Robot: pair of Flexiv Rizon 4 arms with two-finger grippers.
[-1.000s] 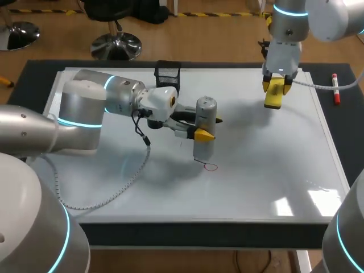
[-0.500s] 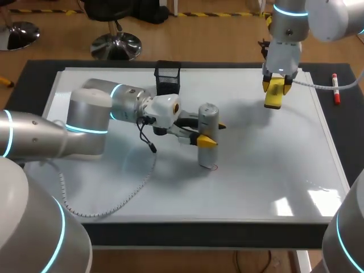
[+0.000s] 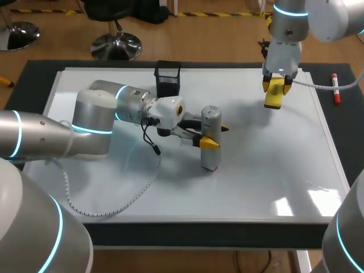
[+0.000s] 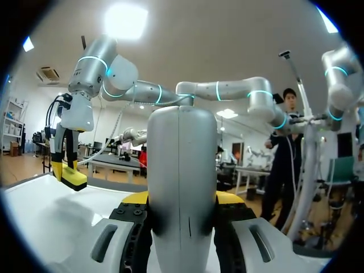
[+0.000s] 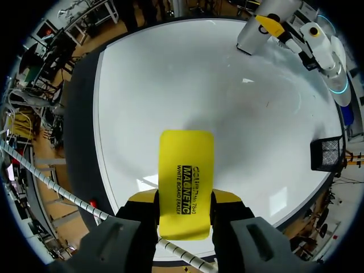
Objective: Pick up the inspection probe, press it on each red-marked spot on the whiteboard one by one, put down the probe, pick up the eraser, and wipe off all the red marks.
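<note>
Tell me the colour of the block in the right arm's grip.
Bright yellow with black print; the eraser shows best in the right wrist view.

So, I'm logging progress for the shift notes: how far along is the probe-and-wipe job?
Done: the left gripper holds the probe, and the right gripper already holds the eraser above the whiteboard. In hand: the probe stands upright, its base on the board. Left: putting down the probe and wiping; only a small red mark shows, so remaining presses are unclear.
</note>
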